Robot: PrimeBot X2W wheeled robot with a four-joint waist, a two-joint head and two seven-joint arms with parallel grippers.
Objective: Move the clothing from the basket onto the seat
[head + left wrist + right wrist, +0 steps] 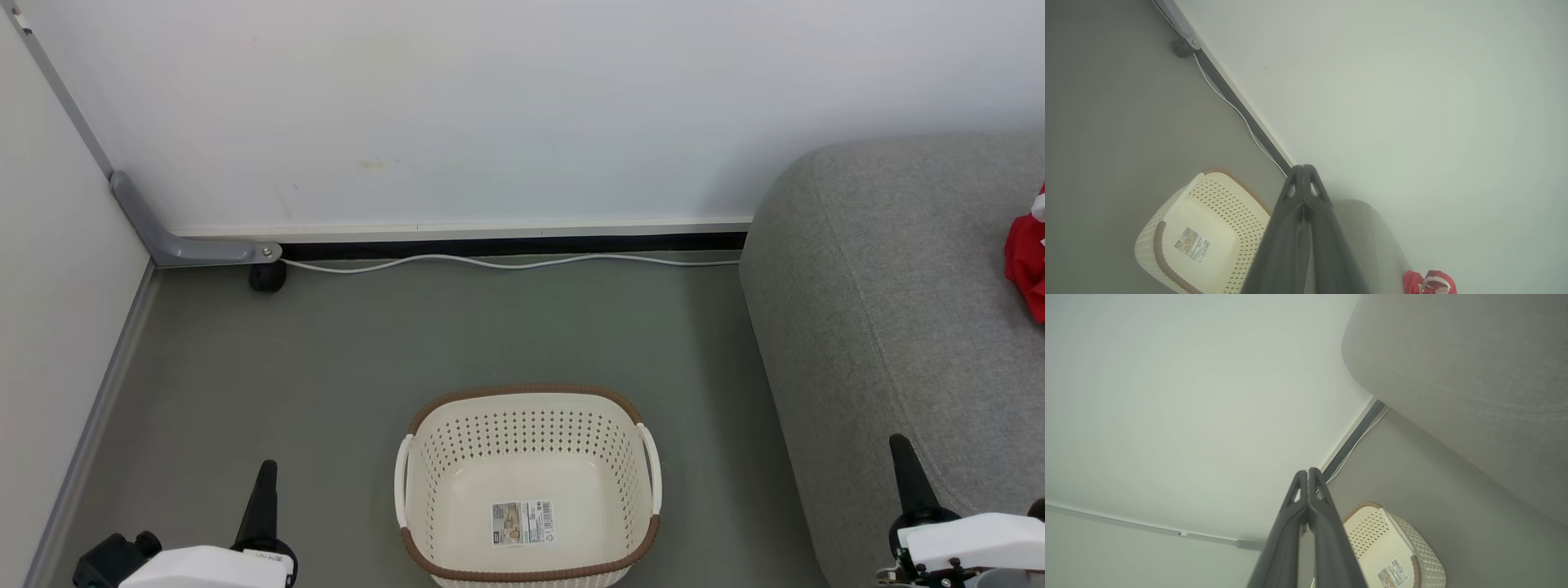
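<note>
Cream plastic, oval and peppered with small holes, the laundry basket [526, 433] with its brown woven-look rim sits on the smooth grey floor [326, 367] between my two arms. Its glossy bottom is bare but for a paper label sticker [522, 523]. Bright red soft clothing [1029, 261] with a scrap of white lies bunched on top of the big grey woven-fabric sofa seat [882, 286], well apart from the basket. It is cut off by the edge of my head view, so I cannot tell how much of it is there.

My left gripper [266, 469] has its two long dark fingers pressed together on nothing. My right gripper [900, 445], just beside the sofa's rounded flank, is the same.

I judge the moving not yet done, so the job now is to do it cleanly. I should hold both arms low and off the basket's thin white handles [653, 474]. I should also look over the seat for folds hanging past that rounded edge, where soft cloth would slide.
</note>
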